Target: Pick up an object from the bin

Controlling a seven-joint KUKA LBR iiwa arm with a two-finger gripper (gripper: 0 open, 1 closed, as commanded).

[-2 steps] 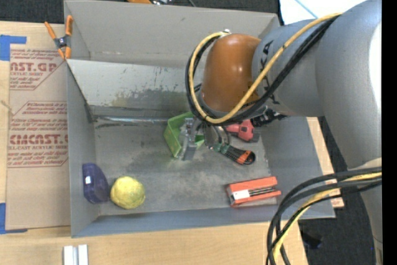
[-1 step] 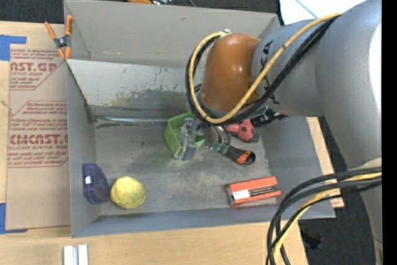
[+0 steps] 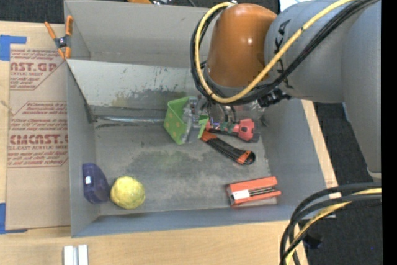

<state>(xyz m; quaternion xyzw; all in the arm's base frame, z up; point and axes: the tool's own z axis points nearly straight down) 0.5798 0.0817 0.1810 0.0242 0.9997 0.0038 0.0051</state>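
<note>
Green box-like piece [image 3: 178, 120] tilted on the floor of the grey bin [image 3: 124, 28], near the middle and close to the back wall, right edge up against the end effector [image 3: 205, 121]. Black block lettering on the grey arm [image 3: 335, 53] next to the orange cover [image 3: 239, 46], crossed by a yellow-and-black cable [image 3: 196, 49] and not readable in full. Small white label on the purple lump [image 3: 94, 184] in the lower left corner of the bin, too small to read; pale strip along the red flat box [image 3: 253, 190] at the lower right, likewise unreadable. Yellow ball [image 3: 128, 192] touching the purple lump on its right. Red-and-black hand tool [image 3: 231, 149] lying slantwise just right of the green piece and just below the end effector, with a small red knob-like thing [image 3: 246, 128] just above it. Orange cover and cable loop hanging over the end effector and hiding most of it. End effector low in the bin, between the green piece and the red things; apart or together, cannot tell, nor whether clamped on anything
</note>
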